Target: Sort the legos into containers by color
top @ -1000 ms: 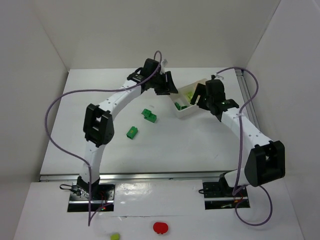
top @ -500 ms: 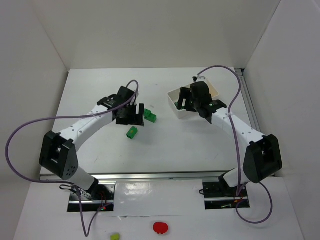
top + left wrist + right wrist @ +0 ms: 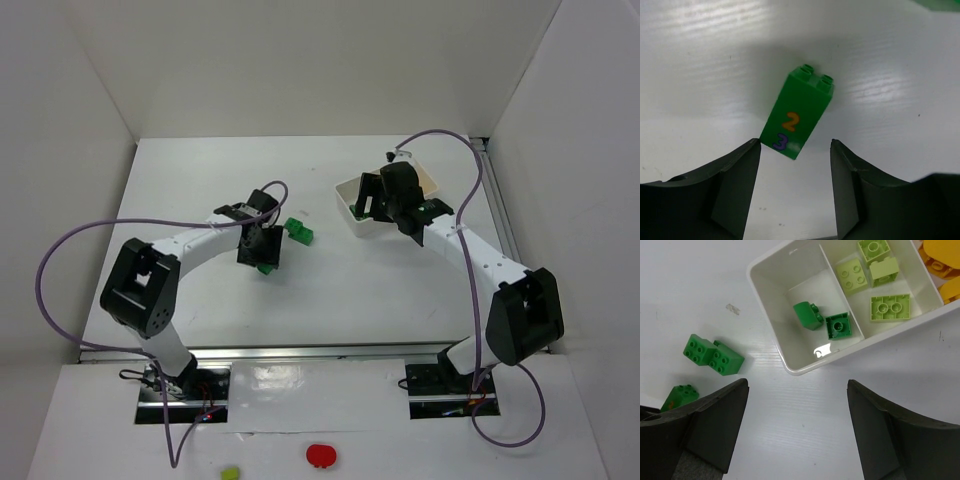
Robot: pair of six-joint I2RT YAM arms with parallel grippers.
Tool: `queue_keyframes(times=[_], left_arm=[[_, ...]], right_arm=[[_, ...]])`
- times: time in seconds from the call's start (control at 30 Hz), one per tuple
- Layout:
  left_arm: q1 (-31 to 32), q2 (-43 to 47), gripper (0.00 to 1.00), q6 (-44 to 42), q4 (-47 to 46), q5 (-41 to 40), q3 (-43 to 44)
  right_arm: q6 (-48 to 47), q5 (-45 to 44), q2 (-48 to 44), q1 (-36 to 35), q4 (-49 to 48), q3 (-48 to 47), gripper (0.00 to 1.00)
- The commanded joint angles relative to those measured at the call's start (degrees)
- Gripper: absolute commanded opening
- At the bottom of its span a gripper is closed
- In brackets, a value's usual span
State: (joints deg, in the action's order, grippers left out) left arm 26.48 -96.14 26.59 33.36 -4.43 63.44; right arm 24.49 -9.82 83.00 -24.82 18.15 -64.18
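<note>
A dark green lego [image 3: 797, 115] printed with 2 and 3 lies on the table just ahead of my open left gripper [image 3: 796, 142]; in the top view [image 3: 266, 268] it lies right at that gripper [image 3: 258, 250]. A green pair of legos [image 3: 298, 232] [image 3: 713, 355] lies to its right. The white divided tray [image 3: 765, 310] [image 3: 350, 212] holds two dark green legos [image 3: 809, 315], several lime ones [image 3: 890, 306] and orange ones [image 3: 940, 265], each color in its own compartment. My open, empty right gripper [image 3: 796, 385] [image 3: 368, 200] hovers above the tray's near-left corner.
White walls enclose the table on the left, back and right. Purple cables loop off both arms. A red round thing [image 3: 320, 455] and a lime blob [image 3: 230, 473] sit on the front ledge.
My left arm swung from the back near the tray down and left to the single green lego. My right gripper moved left over the tray, then held still.
</note>
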Motion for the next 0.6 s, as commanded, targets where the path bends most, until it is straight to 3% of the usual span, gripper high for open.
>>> queue_keyframes(times=[0.0, 0.2, 0.23, 0.27, 0.33, 0.57], left_arm=[[-0.02, -3.44, 0.67, -1.45, -2.43, 0.03, 1.69], [-0.02, -5.38, 0.64, -1.98, -1.72, -1.28, 2.39], [-0.02, -5.38, 0.69, -1.98, -1.72, -1.98, 3.0], [-0.02, -5.38, 0.81, -1.98, -1.2, -2.77, 3.01], [-0.02, -5.38, 0.86, -1.98, -1.2, -2.78, 3.53], [1.81, -5.38, 0.77, 3.98, -3.91, -6.37, 4.06]], right_arm=[[-0.67, -1.07, -1.0, 0.38, -0.14, -2.53, 0.87], [-0.67, -1.6, -1.62, 0.91, -0.13, -2.53, 0.87], [-0.67, -1.6, -1.62, 0.91, -0.13, -2.53, 0.87], [-0.67, -1.6, -1.62, 0.91, -0.13, -2.53, 0.87], [-0.67, -1.6, -1.62, 0.91, -0.13, -2.53, 0.87], [-0.67, -1.07, -2.14, 0.91, -0.13, -2.0, 0.87]])
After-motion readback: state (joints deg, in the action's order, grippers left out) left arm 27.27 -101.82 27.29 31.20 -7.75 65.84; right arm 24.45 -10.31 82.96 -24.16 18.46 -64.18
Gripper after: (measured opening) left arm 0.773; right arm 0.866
